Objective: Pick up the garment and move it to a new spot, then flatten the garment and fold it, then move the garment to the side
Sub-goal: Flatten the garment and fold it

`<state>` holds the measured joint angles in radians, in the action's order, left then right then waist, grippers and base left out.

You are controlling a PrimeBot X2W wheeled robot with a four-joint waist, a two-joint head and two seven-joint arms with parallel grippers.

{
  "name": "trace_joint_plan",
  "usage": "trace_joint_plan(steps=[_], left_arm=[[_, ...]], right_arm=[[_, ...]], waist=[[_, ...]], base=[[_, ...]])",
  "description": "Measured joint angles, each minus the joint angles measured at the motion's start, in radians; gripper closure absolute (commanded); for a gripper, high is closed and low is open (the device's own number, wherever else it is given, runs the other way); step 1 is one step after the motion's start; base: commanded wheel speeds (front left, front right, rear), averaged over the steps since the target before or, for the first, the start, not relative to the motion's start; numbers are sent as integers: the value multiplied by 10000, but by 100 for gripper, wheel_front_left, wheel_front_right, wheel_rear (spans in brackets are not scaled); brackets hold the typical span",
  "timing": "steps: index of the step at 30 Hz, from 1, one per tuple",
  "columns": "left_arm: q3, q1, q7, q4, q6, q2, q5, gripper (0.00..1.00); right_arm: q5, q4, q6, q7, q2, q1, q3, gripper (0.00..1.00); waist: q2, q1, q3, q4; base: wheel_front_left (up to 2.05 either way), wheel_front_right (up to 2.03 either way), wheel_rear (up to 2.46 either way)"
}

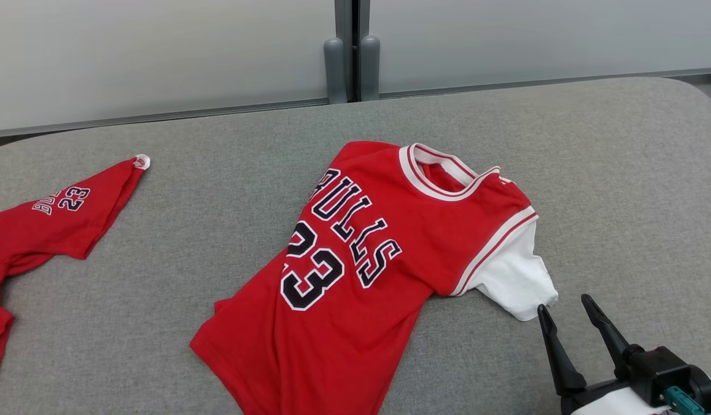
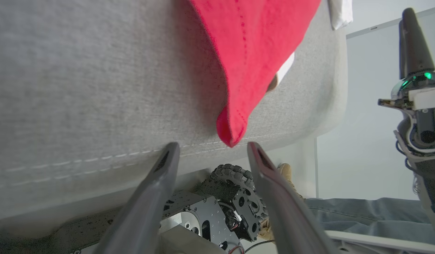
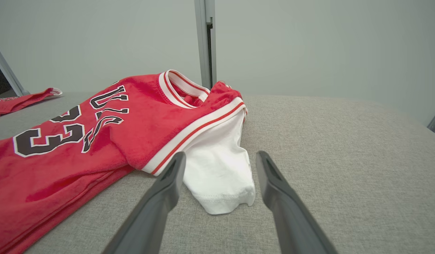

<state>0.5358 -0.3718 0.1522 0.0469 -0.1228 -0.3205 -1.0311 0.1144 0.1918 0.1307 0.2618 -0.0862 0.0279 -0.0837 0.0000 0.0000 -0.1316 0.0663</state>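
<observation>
Red jersey (image 1: 355, 276) numbered 23 lies on your grey cushion (image 1: 592, 173); your right gripper (image 1: 563, 303) stands spread and empty just beside its white sleeve (image 1: 514, 276), and your left gripper (image 2: 212, 145) gapes empty just short of the draped hem corner (image 2: 231, 130)

I see the grey padded desk (image 1: 592, 173) ahead of my right tool (image 1: 564, 304), a red cloth with a small 23 print (image 1: 50, 225) far to its left, pale wall panels (image 1: 159, 52) beyond; past my left tool (image 2: 212, 144), a person's jeans leg (image 2: 362, 211) and tan boot (image 2: 285, 171)
</observation>
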Motion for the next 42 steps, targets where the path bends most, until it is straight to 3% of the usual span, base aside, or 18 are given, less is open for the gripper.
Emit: trace_joint_plan(steps=[5,8,11,15,23,24,25,29,34,42], left_arm=[[-1172,-290,-548,-531,522,-848,-61,0],[-1799,409,-805,-748,930,-1175,224,0],[-1933,1480,-637,-637,1246,-1112,410,0],[-1379,2538,186,447,1530,-945,723,0],[-905,3991,568,1983,871,-144,462,0],[-872,4090,581,2119,840,-134,512,84],[-846,4187,495,2253,840,-90,587,100],[-782,4487,75,2665,828,-79,1024,100],[-1070,5306,-1241,3542,1066,117,1651,100],[-1377,7110,-1973,5120,966,-90,2080,100]], right_arm=[[-2,-4,0,0,10,26,21,0],[-13,-8,0,0,12,26,-40,0],[-17,8,0,-2,13,-6,-190,0],[-13,6,0,-2,33,-128,-242,0],[21,56,0,0,71,-167,-199,0],[31,52,0,0,84,-167,-207,0],[35,46,0,0,94,-170,-186,0],[46,25,0,0,109,-187,-167,0],[42,-21,0,0,140,-199,-132,0],[42,50,0,0,123,-541,-240,0]], waist=[[1,0,123,63],[0,0,123,62],[1,0,112,155],[1,0,70,426],[1,0,-186,995],[0,0,-218,1053],[1,-1,-257,1102],[0,0,-380,1193],[0,0,-509,1182],[1,0,-634,1169]], base=[[0,0,0],[0,0,0],[0,0,0],[0,0,0],[0,0,0],[0,0,0],[0,0,0],[0,0,0],[0,0,0],[0,0,0]])
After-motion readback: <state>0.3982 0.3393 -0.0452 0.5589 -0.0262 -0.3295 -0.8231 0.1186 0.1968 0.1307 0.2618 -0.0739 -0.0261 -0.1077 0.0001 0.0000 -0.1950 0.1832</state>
